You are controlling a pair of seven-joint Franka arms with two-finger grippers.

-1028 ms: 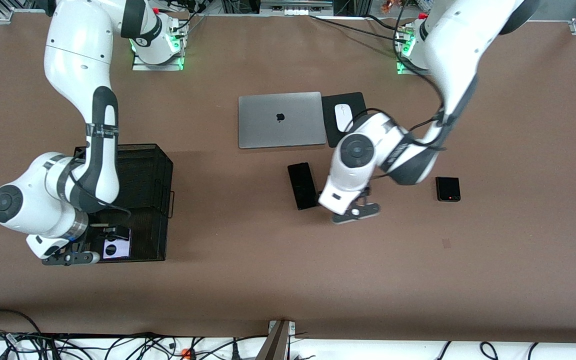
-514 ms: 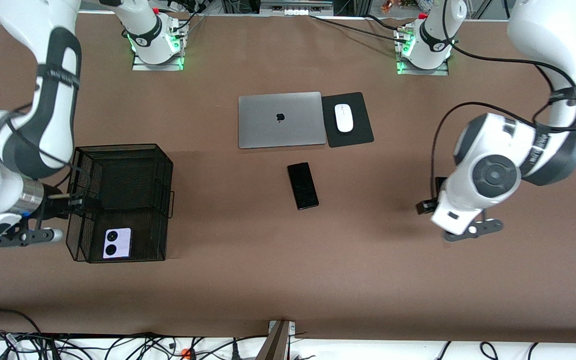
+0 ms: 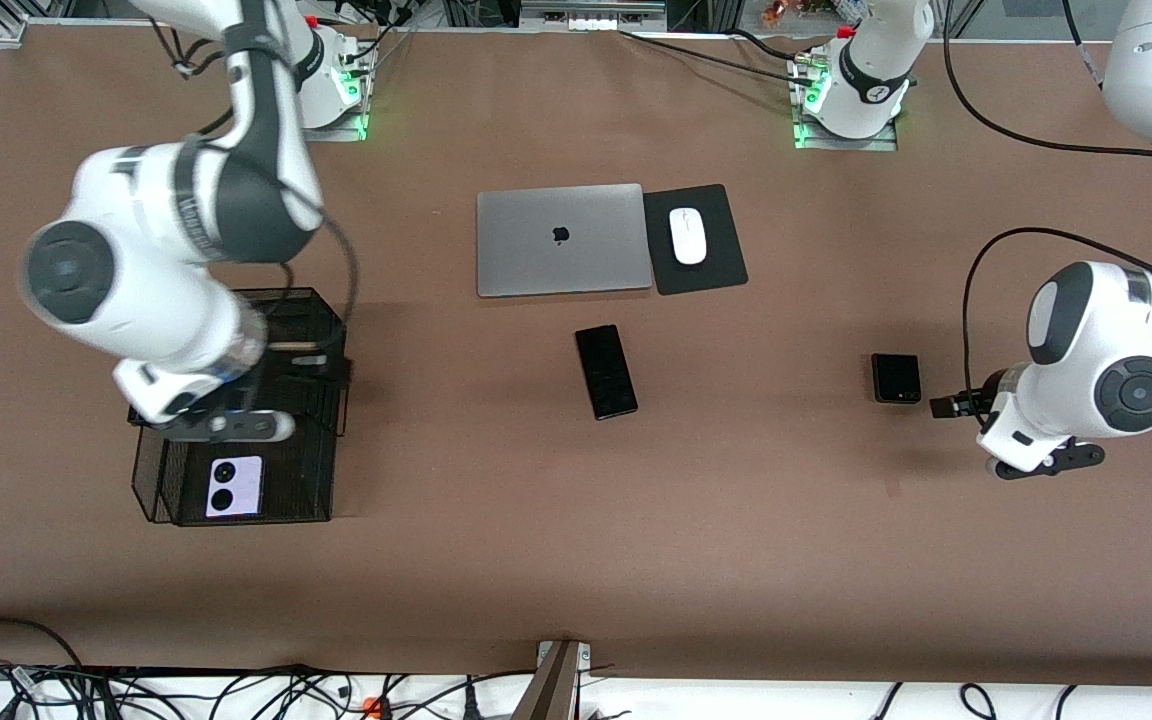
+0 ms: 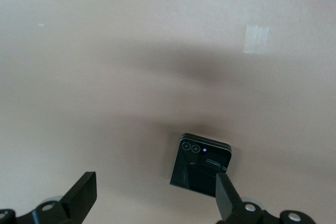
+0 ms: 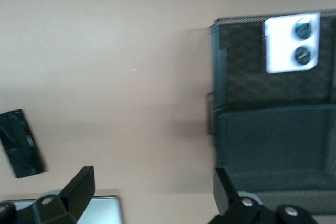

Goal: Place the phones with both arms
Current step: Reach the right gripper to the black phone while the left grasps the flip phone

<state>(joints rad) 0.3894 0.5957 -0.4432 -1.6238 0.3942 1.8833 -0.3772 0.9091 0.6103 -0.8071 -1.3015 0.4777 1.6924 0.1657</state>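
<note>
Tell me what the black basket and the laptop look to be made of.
Black basket: looks like thin metal wire mesh with a matte black coating; the table shows through its walls. Laptop: likely brushed aluminium, going by its even silver-grey satin lid with a dark logo, though painted plastic cannot be ruled out.

- A robotics lab, not a home or office.
- Two white robot arms are bolted to base plates (image 3: 316, 128) lit green on a brown-covered table (image 3: 736, 560).
- Loose cables (image 3: 136, 690) tangle along the table's near edge.
- Aluminium frame rails (image 3: 591, 12) run along the edge by the arms' bases.
</note>
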